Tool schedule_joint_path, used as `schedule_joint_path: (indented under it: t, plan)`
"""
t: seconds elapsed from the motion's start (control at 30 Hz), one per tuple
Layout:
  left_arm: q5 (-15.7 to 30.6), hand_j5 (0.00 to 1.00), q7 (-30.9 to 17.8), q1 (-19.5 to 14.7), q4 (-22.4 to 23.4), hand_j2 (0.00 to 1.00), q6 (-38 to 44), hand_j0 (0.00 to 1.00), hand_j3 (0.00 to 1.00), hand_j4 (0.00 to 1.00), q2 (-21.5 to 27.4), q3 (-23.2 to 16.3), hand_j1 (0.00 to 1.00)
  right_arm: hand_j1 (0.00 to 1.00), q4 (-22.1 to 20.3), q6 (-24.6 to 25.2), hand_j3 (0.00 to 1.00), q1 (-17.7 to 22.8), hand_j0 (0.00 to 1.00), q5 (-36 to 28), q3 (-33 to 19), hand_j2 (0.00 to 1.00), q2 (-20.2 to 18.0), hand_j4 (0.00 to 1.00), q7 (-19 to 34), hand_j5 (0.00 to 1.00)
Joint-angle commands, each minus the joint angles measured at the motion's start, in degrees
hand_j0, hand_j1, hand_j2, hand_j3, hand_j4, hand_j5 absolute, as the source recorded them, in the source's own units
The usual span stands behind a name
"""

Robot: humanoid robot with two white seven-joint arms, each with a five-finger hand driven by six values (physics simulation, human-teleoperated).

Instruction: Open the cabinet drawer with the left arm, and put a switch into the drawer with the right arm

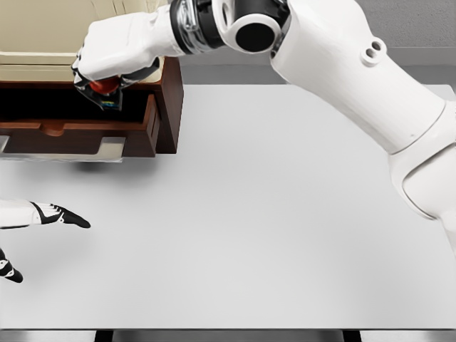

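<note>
While the dark brown wooden cabinet drawer (78, 135) is standing pulled out, the right hand (114, 60) is gripping the small red-and-black switch (105, 89) above it; the left hand (60, 215) is hanging relaxed, fingers extended, over the white table (271, 214).

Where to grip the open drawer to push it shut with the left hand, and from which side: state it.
Judging from its pose, take the drawer by the notch at the middle of its front panel, coming from the table side. The panel faces the left hand, which hangs open above the table; the right hand holds the switch over it.
</note>
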Motion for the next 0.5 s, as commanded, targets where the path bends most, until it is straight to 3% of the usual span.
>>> schedule_joint_path:
  t: [0.0,0.23,0.47]
  plan:
    - [0.4,1.0,0.0,0.0,0.0,1.0,0.1,1.0,1.0,1.0,0.0,0.1,1.0,0.45,1.6,0.2,0.45,0.0,0.45,0.0,0.0,0.45,0.9,0.45,0.0,0.45]
    - [0.3,1.0,0.0,0.0,0.0,1.0,0.1,1.0,1.0,1.0,0.0,0.0,1.0,0.45,5.8,0.2,0.45,-0.4,0.45,1.6,0.1,0.45,3.0,0.45,0.0,0.45]
    - [0.3,1.0,0.0,0.0,0.0,1.0,0.1,1.0,1.0,1.0,0.1,0.0,1.0,0.45,7.0,0.2,0.45,-0.4,0.45,3.2,0.2,0.45,4.5,0.45,0.0,0.45]
